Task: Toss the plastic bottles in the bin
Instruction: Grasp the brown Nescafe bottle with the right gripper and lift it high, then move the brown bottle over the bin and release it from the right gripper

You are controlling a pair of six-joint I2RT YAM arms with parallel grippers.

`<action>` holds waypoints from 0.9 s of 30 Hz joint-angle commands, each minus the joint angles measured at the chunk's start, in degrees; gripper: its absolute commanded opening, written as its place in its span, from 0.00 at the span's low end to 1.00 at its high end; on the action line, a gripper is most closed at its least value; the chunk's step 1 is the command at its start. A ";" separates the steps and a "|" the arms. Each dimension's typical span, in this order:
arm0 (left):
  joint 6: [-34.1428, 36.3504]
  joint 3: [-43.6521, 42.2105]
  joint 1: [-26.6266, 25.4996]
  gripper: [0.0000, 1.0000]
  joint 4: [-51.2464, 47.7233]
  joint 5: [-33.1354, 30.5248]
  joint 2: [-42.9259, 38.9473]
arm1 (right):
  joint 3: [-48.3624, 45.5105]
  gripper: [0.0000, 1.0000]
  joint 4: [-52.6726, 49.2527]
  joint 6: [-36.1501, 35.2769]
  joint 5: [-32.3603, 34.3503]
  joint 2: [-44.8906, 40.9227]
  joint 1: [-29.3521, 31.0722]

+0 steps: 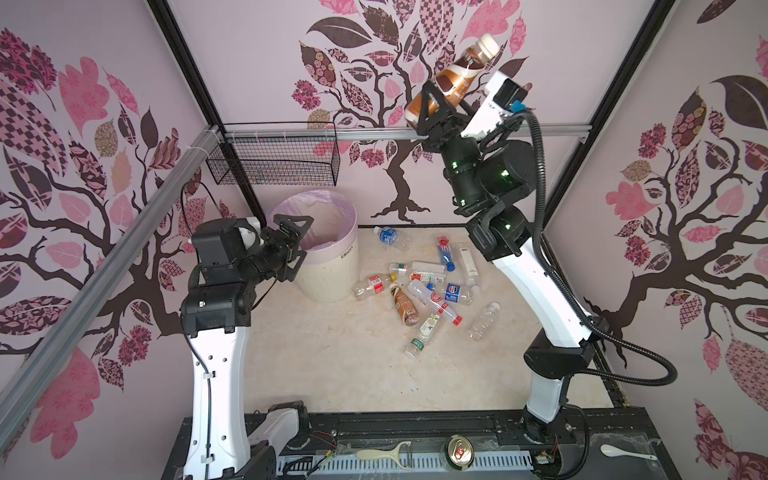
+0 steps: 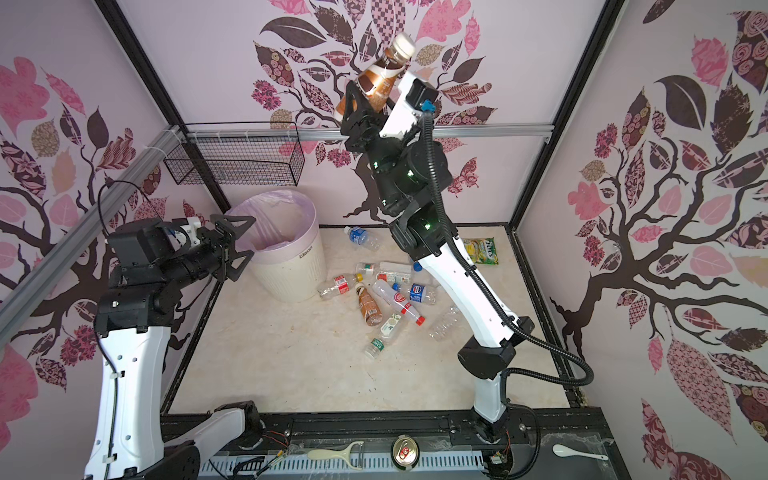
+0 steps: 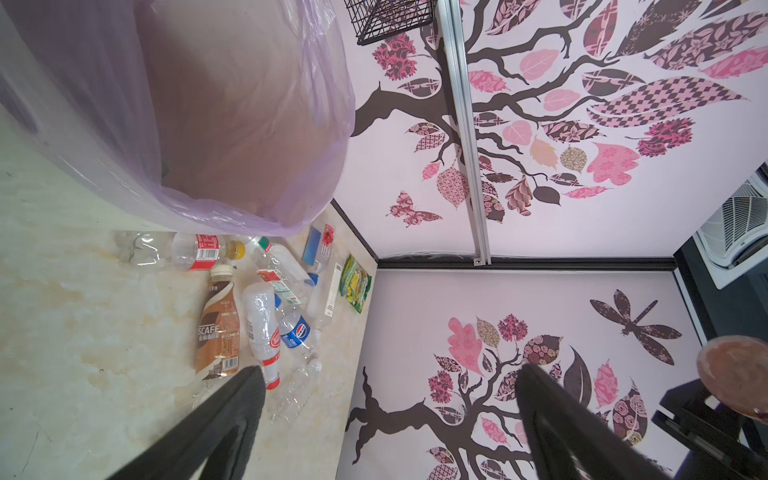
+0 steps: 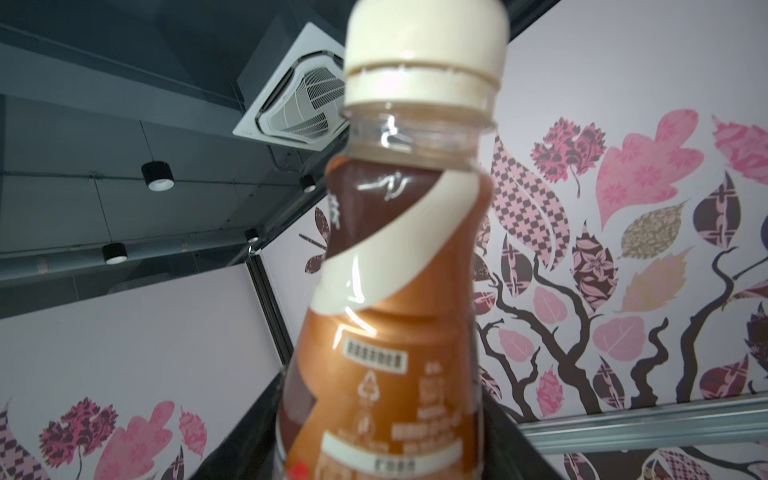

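High up by the back wall, my right gripper (image 1: pixel 446 104) is clamped across the lower half of a brown bottle (image 1: pixel 461 72). The bottle is tilted, cream cap up and away from me, and it fills my right wrist view (label, barcode, not much else). That one is well clear of the floor but nowhere near home yet: the bin (image 1: pixel 332 274) stands down in the far left corner, well apart from where I'm holding. My left gripper (image 1: pixel 301 243) hovers just beside the bin's rim on the near side, fingers spread wide, nothing between them. Looking past those fingers I see the lilac bag lining the bin, but I can't tell what, if anything, lies at the bottom. As I judge it, this is early going. The pile of bottles (image 1: pixel 424 291), ten or so, lies scattered on the floor between the bin and my right arm. They are clear ones with red, blue and white labels, plus a second brown one near the middle. One blue-labelled bottle sits apart by the back wall. So there's one in hand to carry across and drop, and the whole heap to work through after it. The green snack packet (image 2: pixel 482 251) by the right wall is not my job.
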 commanded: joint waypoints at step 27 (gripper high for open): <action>-0.78 -10.12 1.76 0.98 -3.95 0.59 -5.98 | 10.58 1.00 -17.08 18.66 -25.06 22.14 -1.11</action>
